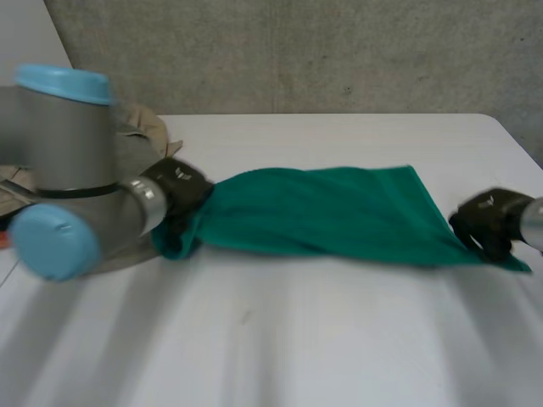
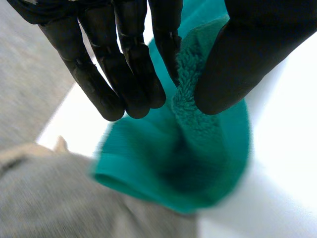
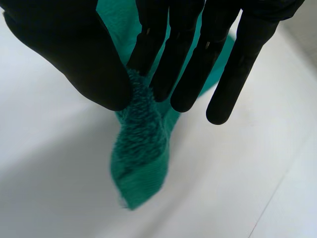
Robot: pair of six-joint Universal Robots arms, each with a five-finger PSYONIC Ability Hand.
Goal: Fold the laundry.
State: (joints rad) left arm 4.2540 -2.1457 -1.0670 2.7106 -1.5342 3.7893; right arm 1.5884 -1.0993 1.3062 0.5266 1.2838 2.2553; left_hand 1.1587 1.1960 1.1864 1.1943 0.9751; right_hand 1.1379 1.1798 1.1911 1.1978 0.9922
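Green towel (image 1: 322,212) stretched in narrow band across middle of table (image 1: 280,339), running toward left and right edges. Left hand (image 2: 124,74) pinches towel's left end between thumb and near-straight fingers. Right hand (image 3: 64,49) pinches right end the same way. Beige cloth (image 1: 144,127) heaped at table's far-left corner. Judged progress: early. Towel gathered lengthwise at most, no neat fold yet. Laying flat and folding left to do.

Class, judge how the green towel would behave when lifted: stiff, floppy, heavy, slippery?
Probably floppy: the green towel drapes between the left hand and right hand. Likely light: pinches alone hold it. Fuzzy pile probably resists slipping.
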